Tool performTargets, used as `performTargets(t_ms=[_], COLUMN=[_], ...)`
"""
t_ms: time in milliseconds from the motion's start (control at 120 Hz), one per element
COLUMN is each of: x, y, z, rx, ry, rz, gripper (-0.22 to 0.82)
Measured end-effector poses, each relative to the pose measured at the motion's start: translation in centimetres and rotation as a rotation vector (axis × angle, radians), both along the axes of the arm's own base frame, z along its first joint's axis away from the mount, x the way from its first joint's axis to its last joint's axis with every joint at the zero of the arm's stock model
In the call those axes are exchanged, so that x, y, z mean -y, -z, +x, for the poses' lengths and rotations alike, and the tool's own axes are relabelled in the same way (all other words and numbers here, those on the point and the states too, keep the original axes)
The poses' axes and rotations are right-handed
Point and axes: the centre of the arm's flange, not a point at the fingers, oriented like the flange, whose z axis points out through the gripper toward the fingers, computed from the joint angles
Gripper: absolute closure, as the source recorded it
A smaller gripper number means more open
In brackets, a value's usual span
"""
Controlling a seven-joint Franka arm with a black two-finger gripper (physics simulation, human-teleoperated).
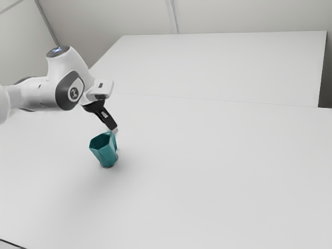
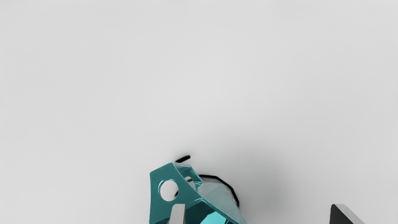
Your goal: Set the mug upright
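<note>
The glossy teal faceted mug [image 1: 105, 154] is located on the smooth white worktop [image 1: 218, 181], well in from the far edge, toward the exterior view's left – mouth upward, narrow base down. The black 2-finger gripper [image 1: 114, 128] is at the handle [image 2: 155, 193] side. Its 2 fingers are spread – 1 overlaps the mug; contact cannot be determined. The white jointed arm [image 1: 45, 95] enters from the exterior view's left.
</note>
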Motion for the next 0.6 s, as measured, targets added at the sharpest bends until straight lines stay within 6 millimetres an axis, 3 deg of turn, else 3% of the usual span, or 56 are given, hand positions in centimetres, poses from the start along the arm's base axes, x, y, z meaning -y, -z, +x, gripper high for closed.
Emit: performTargets(t_ms=[158, 267, 442, 600], x=[1.2, 1.9, 3.5, 3.3], y=[-9.9, -14.7, -17.1, -16.8], z=[3.2, 4.8, 5.6, 4.8], rx=[0.056, 0.023, -0.101, -0.204], ry=[-0.002, -0.026, -0.086, -0.168], rz=[-0.008, 0.002, 0.006, 0.008], gripper=[0.06, 0.03, 0.02, 0.01])
